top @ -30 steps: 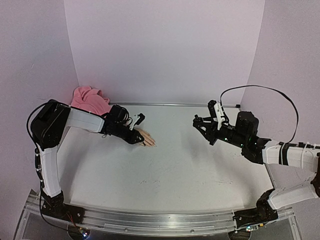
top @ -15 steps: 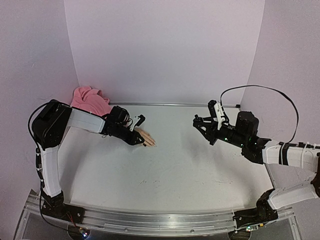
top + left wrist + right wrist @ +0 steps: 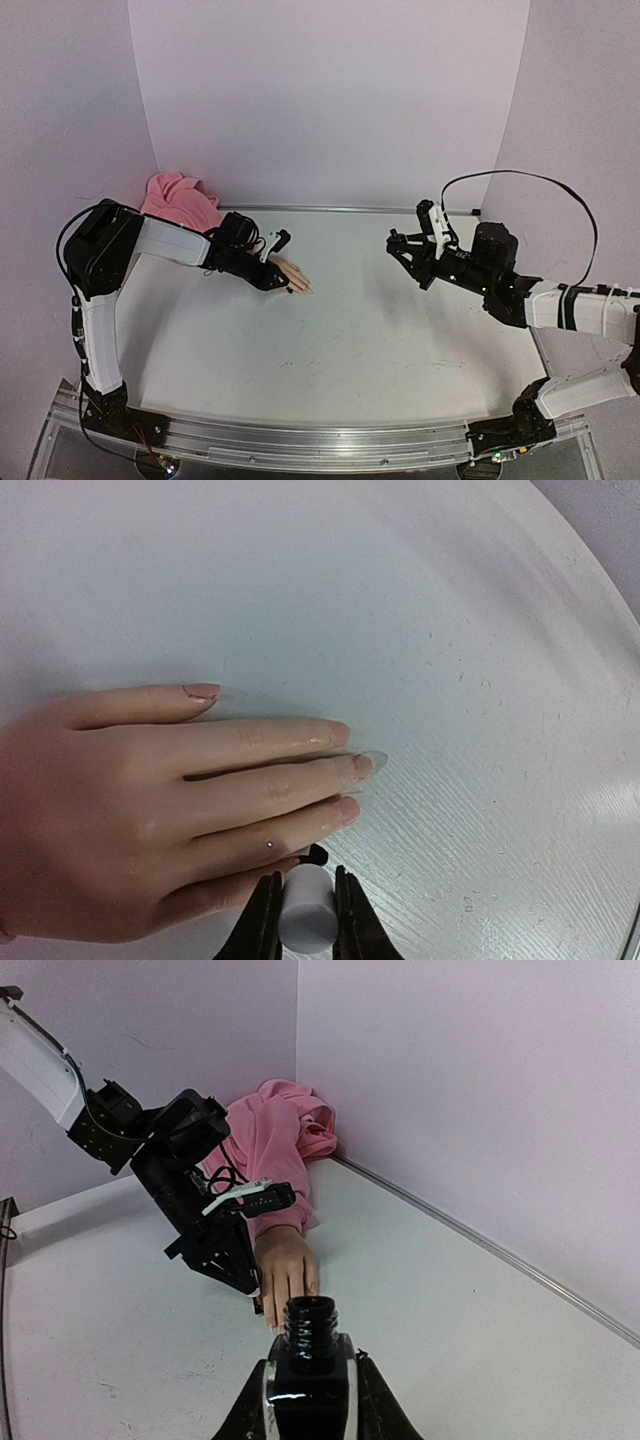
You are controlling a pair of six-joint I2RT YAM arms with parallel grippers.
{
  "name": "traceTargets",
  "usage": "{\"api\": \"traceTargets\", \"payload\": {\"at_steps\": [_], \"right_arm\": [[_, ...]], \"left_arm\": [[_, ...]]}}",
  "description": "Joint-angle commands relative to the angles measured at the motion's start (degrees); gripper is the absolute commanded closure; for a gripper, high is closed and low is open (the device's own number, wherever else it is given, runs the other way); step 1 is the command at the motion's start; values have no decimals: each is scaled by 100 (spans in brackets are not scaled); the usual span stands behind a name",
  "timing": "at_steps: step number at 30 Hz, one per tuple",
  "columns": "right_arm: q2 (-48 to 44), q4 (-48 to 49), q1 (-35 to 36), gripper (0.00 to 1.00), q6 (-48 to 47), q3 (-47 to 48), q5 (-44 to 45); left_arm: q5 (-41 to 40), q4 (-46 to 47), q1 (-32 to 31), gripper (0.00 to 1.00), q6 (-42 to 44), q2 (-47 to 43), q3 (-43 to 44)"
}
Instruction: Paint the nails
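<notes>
The beige mannequin hand [image 3: 170, 790] lies flat on the white table, fingers pointing right, with a pink sleeve [image 3: 180, 196] behind it. Its nails [image 3: 350, 810] look pale; the thumb nail [image 3: 202, 691] is pinkish. My left gripper [image 3: 303, 910] is shut on a white brush cap [image 3: 306, 912], whose dark brush tip [image 3: 317, 855] touches the lowest finger. In the top view the left gripper [image 3: 272, 278] sits over the hand [image 3: 296, 279]. My right gripper [image 3: 310, 1395] is shut on the open black polish bottle [image 3: 310, 1375], held above the table at the right [image 3: 428, 258].
The pink cloth [image 3: 270, 1140] is heaped in the back left corner. Purple walls close the table at the back and sides. A metal strip [image 3: 350, 210] runs along the table's far edge. A black cable [image 3: 520, 180] loops over the right arm.
</notes>
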Motion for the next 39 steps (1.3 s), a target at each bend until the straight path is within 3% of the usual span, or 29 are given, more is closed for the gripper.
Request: {"api": "traceTargets", "payload": {"at_steps": [1,39], "right_arm": [[-48,432,-27,100,62,116,-110],[-74,485,-53,100,107,31,-135]], "left_arm": [[109,202,-11,100,47,-8,86],[-36,204,-55,100,-59,-637,-148]]}}
